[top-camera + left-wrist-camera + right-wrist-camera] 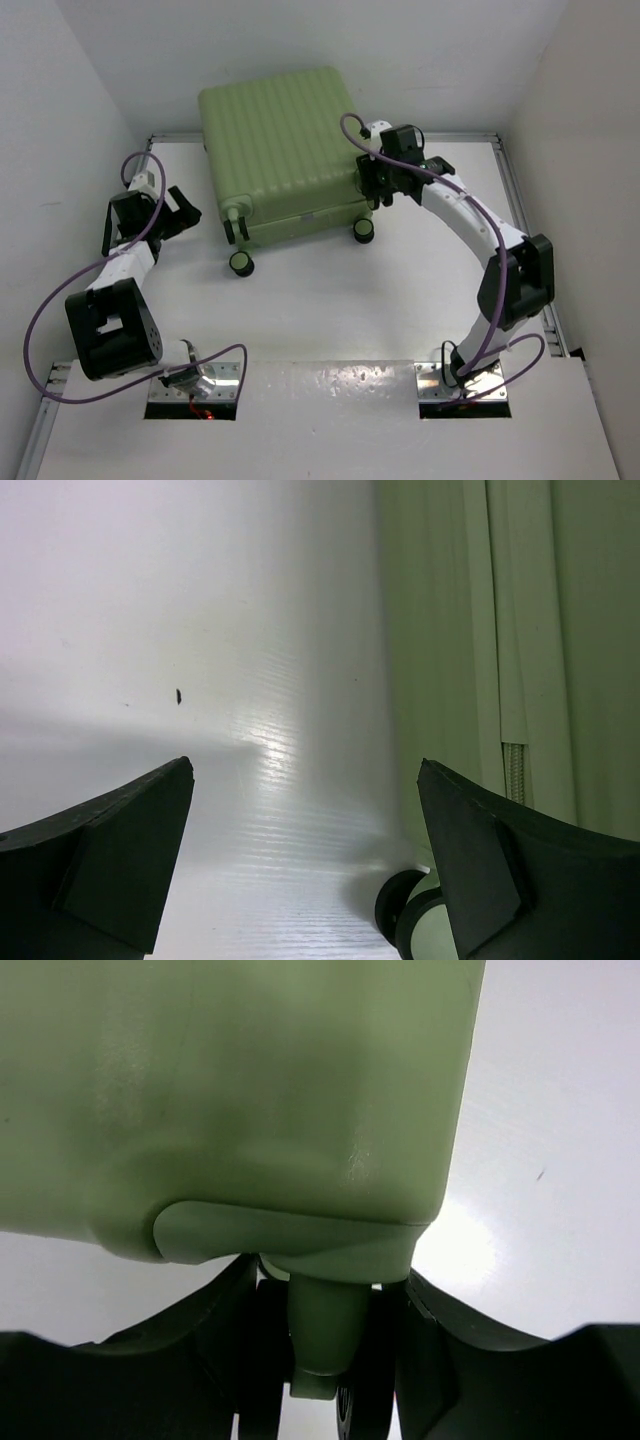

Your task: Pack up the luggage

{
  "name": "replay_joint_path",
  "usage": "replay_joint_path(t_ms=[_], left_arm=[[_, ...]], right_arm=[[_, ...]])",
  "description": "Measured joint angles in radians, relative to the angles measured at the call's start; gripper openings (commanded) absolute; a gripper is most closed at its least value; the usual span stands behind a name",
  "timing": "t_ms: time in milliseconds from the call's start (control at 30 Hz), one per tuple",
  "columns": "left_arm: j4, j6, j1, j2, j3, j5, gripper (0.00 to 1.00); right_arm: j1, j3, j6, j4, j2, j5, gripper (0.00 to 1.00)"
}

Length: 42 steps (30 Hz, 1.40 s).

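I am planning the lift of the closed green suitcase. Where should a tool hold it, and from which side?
Probably the caster stem at the near right corner of the luggage, from the right: the ribbed shell looks too broad for the jaws, but this narrow stem fits between the fingers of the right tool.

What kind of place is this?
Probably a robot lab work cell: a white table enclosed by plain white walls, a left arm and right arm bolted at its near edge, and a pale-green suitcase on it.
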Motion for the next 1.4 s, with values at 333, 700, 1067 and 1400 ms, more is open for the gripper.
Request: replay_joint_path(t_ms=[333,700,1067,1400], left_arm=[[0.018,-0.019,0.000,0.000,-0.005,0.003,0.97],[0.008,-0.018,-0.004,0.000,-0.005,-0.001,0.98],[0.022,-0.041,-0.020,-0.010,-0.008,-0.018,1.00],[0.032,-0.048,-0.013,-0.186,-0.051,-0.032,1.00]], right_arm=[[0.035,-0.028,-0.116,0.111,-0.042,0.061,0.00],[-0.019,-0.069,-0.027,0.149,-0.021,-0.003,0.44],[-0.086,-0.145,0.068,0.196,-0.072,-0.104,0.70],[-0.150,-0.313,0.099,0.261,-0.445,-0.205,0.56]])
